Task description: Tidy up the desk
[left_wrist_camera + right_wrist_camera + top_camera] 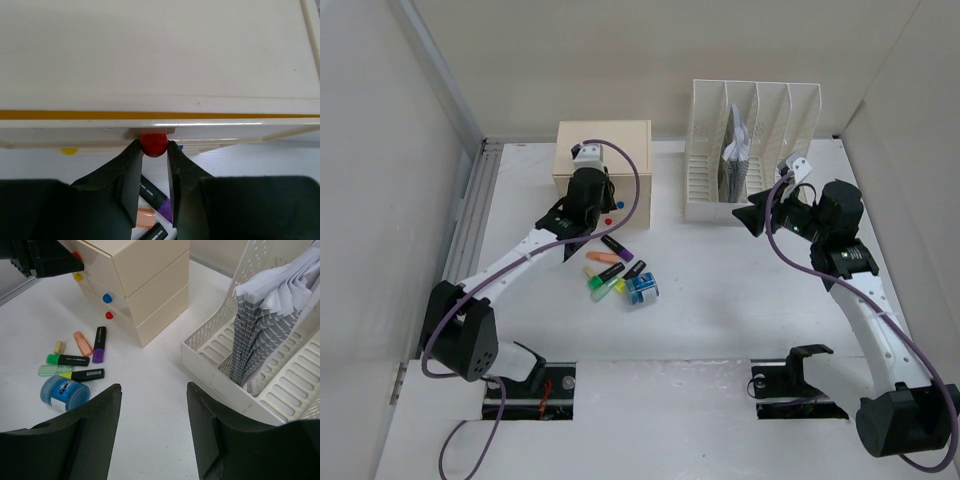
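Now, with your left gripper point(153, 148) pinching the red knob point(153, 142), pull straight back, level, so the drawer point(75, 132) slides freely; right gripper point(152, 410) hangs spread, empty.

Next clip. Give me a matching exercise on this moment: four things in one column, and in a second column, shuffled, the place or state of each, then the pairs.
Things
1. left gripper
2. right gripper
3. stack of papers
4. blue round container

Place or state
A. standing in a slot of the file rack
B. shut on the red knob of the drawer box
C. on the desk beside the markers
D. open, holding nothing

Pairs: 1-B, 2-D, 3-A, 4-C
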